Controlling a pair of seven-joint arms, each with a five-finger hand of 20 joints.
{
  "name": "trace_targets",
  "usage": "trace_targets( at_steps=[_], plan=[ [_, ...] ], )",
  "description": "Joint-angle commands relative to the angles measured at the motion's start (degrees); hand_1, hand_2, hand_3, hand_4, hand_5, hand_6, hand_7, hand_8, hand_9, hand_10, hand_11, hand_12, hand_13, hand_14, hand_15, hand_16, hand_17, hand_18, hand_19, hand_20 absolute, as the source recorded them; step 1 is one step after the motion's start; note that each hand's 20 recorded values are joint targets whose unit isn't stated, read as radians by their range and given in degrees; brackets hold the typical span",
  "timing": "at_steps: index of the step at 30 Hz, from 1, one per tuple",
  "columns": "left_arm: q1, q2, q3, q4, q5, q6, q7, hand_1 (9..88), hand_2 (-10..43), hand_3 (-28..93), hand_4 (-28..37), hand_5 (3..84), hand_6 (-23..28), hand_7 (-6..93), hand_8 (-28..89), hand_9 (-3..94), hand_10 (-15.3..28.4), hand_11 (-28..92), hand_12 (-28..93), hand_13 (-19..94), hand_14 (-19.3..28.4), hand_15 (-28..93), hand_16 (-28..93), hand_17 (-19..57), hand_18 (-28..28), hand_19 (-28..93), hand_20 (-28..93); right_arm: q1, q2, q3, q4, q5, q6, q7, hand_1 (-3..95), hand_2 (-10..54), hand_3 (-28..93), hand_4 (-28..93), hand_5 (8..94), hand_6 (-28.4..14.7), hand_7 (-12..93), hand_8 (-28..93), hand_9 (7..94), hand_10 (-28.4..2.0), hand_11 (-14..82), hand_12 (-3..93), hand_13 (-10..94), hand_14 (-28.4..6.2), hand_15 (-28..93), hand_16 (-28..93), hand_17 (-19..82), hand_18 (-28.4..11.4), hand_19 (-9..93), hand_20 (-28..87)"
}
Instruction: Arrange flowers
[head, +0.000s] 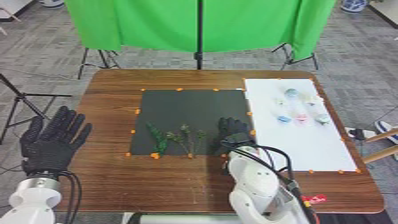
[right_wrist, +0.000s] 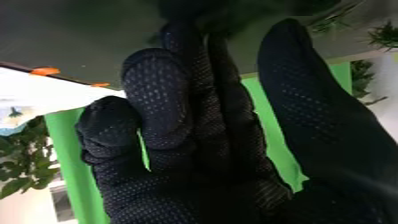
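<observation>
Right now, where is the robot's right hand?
In the head view, the right robot hand is at the right edge of the dark mat, between the green sprigs and the white sheet.

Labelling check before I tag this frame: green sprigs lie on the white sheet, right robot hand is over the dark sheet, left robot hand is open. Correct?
Not quite: the green sprigs lie on the dark sheet, not the white sheet, per the head view. Right robot hand over the dark sheet and left robot hand open both stand.
</observation>
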Motion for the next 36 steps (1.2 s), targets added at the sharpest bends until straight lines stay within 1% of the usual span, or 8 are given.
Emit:
trace_targets(
  at_steps=[1,7,12,15,17,19,26,36],
  plan=[
    [0.8,-0.22,0.41,0.30,-0.03,-0.17,-0.78,27.3,12.3,72,-28.3,49.0,9.3,15.3,-8,42.2,15.9,24,15,31,16.0,40,-5,-4.3,15.3,34,17,-1.0,0.4,-0.1,1.3,0.1,1.7,0.8,51.9,-9.5,71,-25,66.2,-7.6,24,0,74.9,-18.8,24.4,32.9,74,-13.3,61,34,40,-28.4,93,38],
    [0.9,-0.02,0.32,0.31,0.08,-0.29,-0.35,27.3,12.4,72,-28.3,49.1,9.3,15.3,-8,42.3,15.9,24,15,31,16.0,40,-5,-4.3,15.2,34,17,-2.3,1.9,0.3,-2.4,0.4,5.5,-1.0,52.2,-9.5,71,-25,65.7,-7.8,27,12,68.2,-21.5,28.0,26.1,68,-15.6,63,34,40,-28.4,93,38],
    [0.4,-0.13,0.47,0.61,0.05,-0.07,-0.52,27.5,12.6,72,-28.3,49.1,9.3,15.4,-8,42.3,15.9,24,15,31,16.0,40,-5,-4.2,15.1,34,17,-2.6,2.8,-0.2,-5.6,0.8,6.7,-3.0,51.2,-9.5,71,-25,63.9,-7.9,29,10,66.3,-21.9,28.9,25.6,67,-16.4,65,33,39,-28.3,93,38],
    [0.2,-0.11,0.60,0.68,0.16,0.22,-0.50,27.6,12.7,72,-28.3,49.1,9.2,15.4,-8,42.3,15.9,24,15,31,16.0,40,-5,-4.2,15.1,34,17,-2.5,2.3,0.2,-6.6,3.0,4.4,-4.3,48.2,-9.5,73,-24,62.5,-8.3,27,-6,65.3,-22.3,29.4,25.9,66,-17.0,66,33,39,-28.4,93,38],
    [0.3,-0.12,0.64,0.65,0.05,0.07,-0.55,27.8,12.8,72,-28.3,49.1,9.2,15.5,-8,42.3,15.8,24,15,31,16.0,40,-5,-4.2,15.1,34,17,-2.4,1.7,0.5,-7.1,4.7,1.6,-3.9,49.2,-9.1,71,-20,63.2,-7.8,24,5,65.9,-21.9,34.2,28.7,65,-17.8,70,35,39,-28.2,93,38],
    [0.4,0.16,0.76,0.62,-0.16,0.20,-0.30,27.8,12.9,72,-28.3,49.1,9.2,15.4,-8,42.4,15.8,24,15,31,16.0,40,-5,-4.2,15.1,34,17,-2.5,1.6,0.6,-6.9,4.4,0.2,-3.6,49.5,-7.0,70,-20,64.3,-7.5,22,6,66.5,-21.8,35.0,30.1,65,-18.0,71,36,39,-28.2,93,38],
    [1.4,-0.22,0.11,0.21,-0.26,0.24,-0.09,27.9,13.0,72,-28.3,49.2,9.2,15.5,-8,42.4,15.8,25,15,31,16.0,41,-5,-4.3,15.2,34,17,-2.7,2.9,1.4,-7.0,3.9,-0.8,-0.9,45.4,-5.2,74,-18,67.9,-10.3,14,-7,65.0,-23.4,29.6,27.0,63,-19.2,70,37,38,-28.4,93,37],
    [1.8,-0.38,0.08,0.07,-0.41,0.53,-0.08,28.0,13.1,72,-28.3,49.2,9.2,15.6,-8,42.5,15.7,25,15,31,16.0,41,-5,-4.2,15.2,34,17,-3.8,4.2,3.0,-8.1,3.9,-1.7,-0.9,45.9,-6.2,74,-18,70.3,-10.7,14,-8,64.3,-24.5,21.4,21.9,62,-19.1,66,33,37,-28.4,92,36]
  ],
)
